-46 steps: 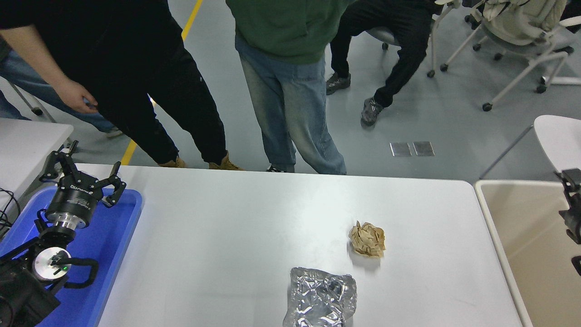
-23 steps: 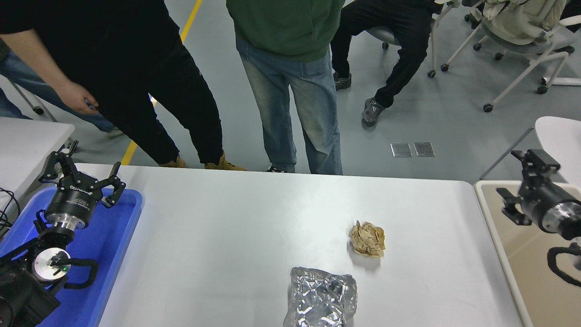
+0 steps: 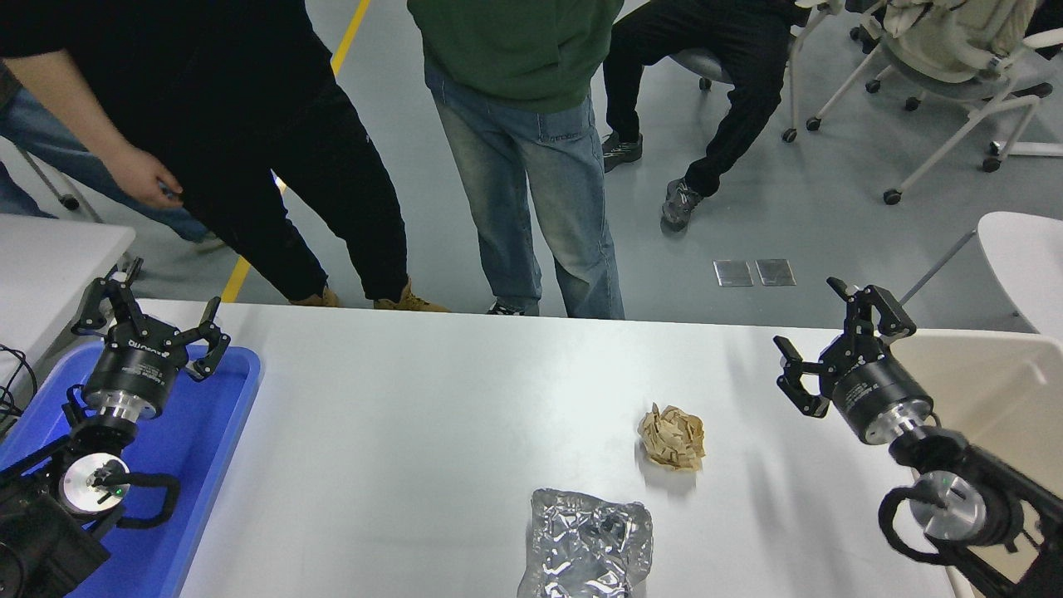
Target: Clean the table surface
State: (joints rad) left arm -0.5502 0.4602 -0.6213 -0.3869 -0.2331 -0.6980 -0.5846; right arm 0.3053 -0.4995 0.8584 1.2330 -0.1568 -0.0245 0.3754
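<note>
Two black arms reach over the table surface [image 3: 432, 415], a wide white top that fills the lower half of the head view. At the far left, the left gripper [image 3: 149, 322] hangs above a blue tray [image 3: 224, 415] that sits at the table's left end; its fingers are spread wide and hold nothing. Toward the near edge at the middle lies a crumpled sheet of silver foil [image 3: 588, 544], partly cut off by the bottom of the picture. Just beyond it and a little to the right rests a crumpled ball of brown paper [image 3: 672, 437], apart from the foil. Farther right, the right gripper [image 3: 835, 332] is raised over the table's right end, near the paper ball but not touching it, with its fingers spread and empty. Behind it a beige bin [image 3: 996, 374] stands against the table's right edge. Several people stand or sit on the far side.
</note>
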